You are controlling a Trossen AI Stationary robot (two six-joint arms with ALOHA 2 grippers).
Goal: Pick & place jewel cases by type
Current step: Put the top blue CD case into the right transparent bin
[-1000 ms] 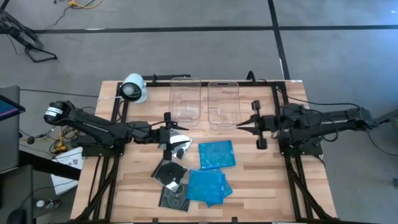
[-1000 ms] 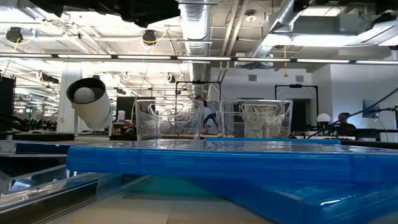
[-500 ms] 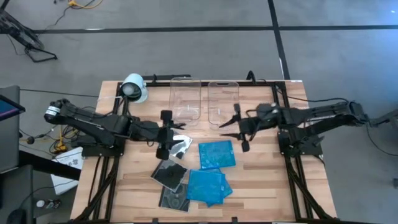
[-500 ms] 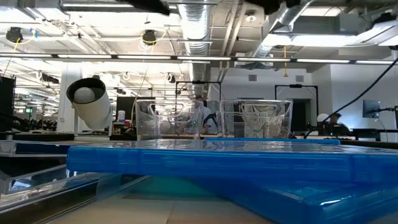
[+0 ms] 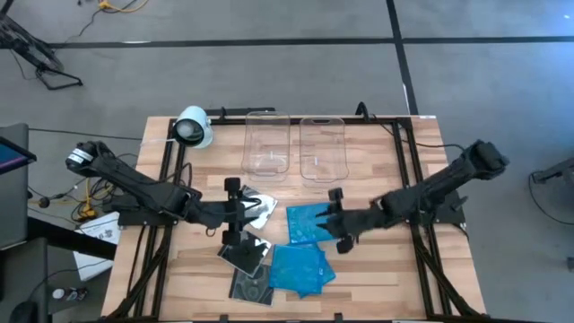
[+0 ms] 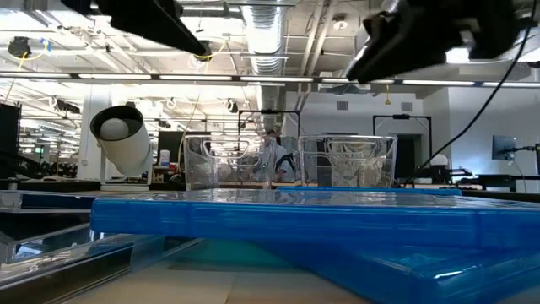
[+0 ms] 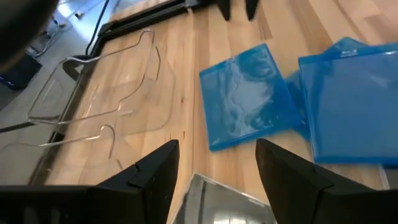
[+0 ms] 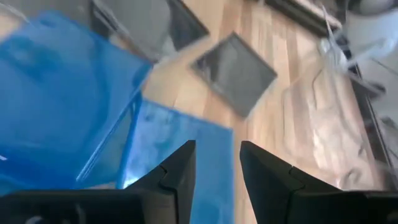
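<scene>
From where I sit, nothing is sorted yet: the two clear rectangular plastic tubs [image 5: 267, 144] [image 5: 323, 148] at the far edge of the table look empty, and every jewel case lies on the wood nearer the front.

My pale slatted wooden table [image 5: 381, 269] sits on grey floor, and the low view looks into a bright workshop with ducts overhead. A white domed camera [image 5: 192, 126] stands at the far left corner.

Of the cases, one translucent bright blue square jewel case [image 5: 312, 223] lies mid-table, a second blue one [image 5: 297, 268] just nearer the front and overlapping it. Left of them a clear case showing silver [image 5: 254, 208], a dark one [image 5: 244, 251] and another [image 5: 250, 287] are clustered.

My right gripper [image 5: 338, 223] hovers at the mid-table blue case's edge, fingers apart and holding nothing. My left gripper [image 5: 237, 215] is over the clear and dark cases, fingers spread, also empty.
</scene>
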